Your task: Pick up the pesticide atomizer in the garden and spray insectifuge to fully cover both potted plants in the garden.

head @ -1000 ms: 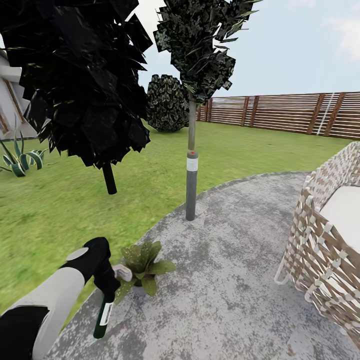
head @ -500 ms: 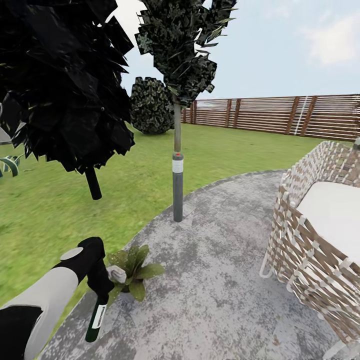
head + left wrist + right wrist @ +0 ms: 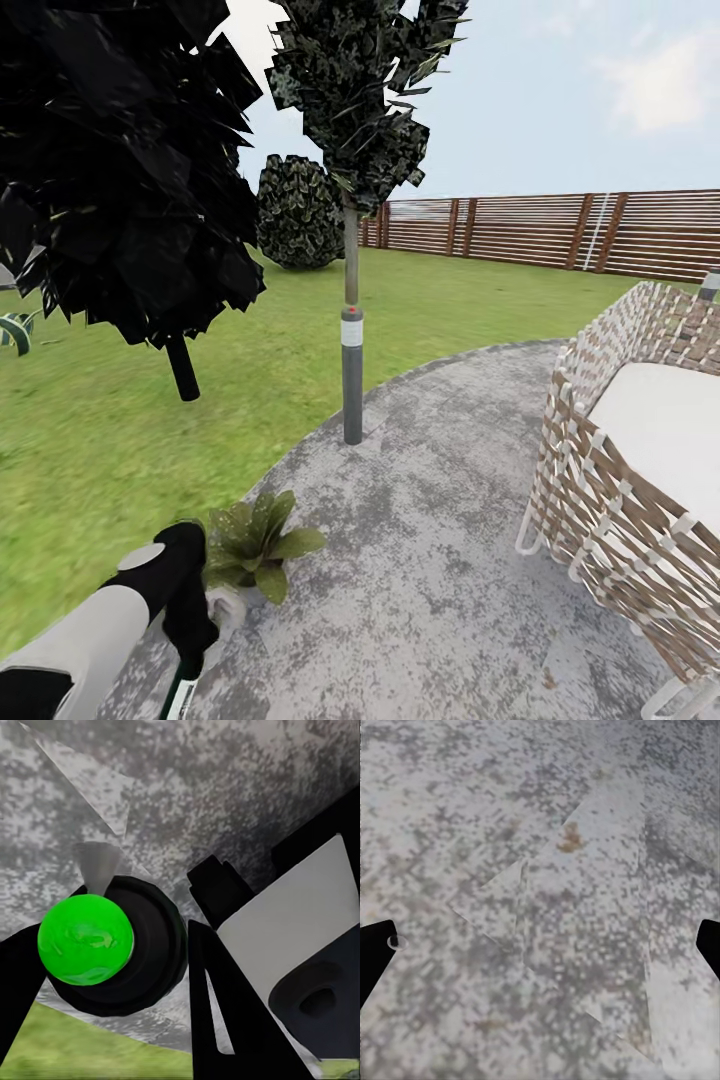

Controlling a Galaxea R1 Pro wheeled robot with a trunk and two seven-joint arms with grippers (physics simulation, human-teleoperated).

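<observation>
Left gripper (image 3: 190,640) clamped on the atomizer (image 3: 112,945), just beside a potted plant (image 3: 255,540). Right gripper (image 3: 540,945) spread wide over patio (image 3: 547,870), holding nothing.

The atomizer (image 3: 181,690) runs off the near edge of the head view, its lower body cut away. The left gripper (image 3: 190,625) hides its neck. The potted plant (image 3: 255,541) shows leaves, its pot hidden behind them. At right, the wicker chair (image 3: 640,500) is cropped by the frame.
</observation>
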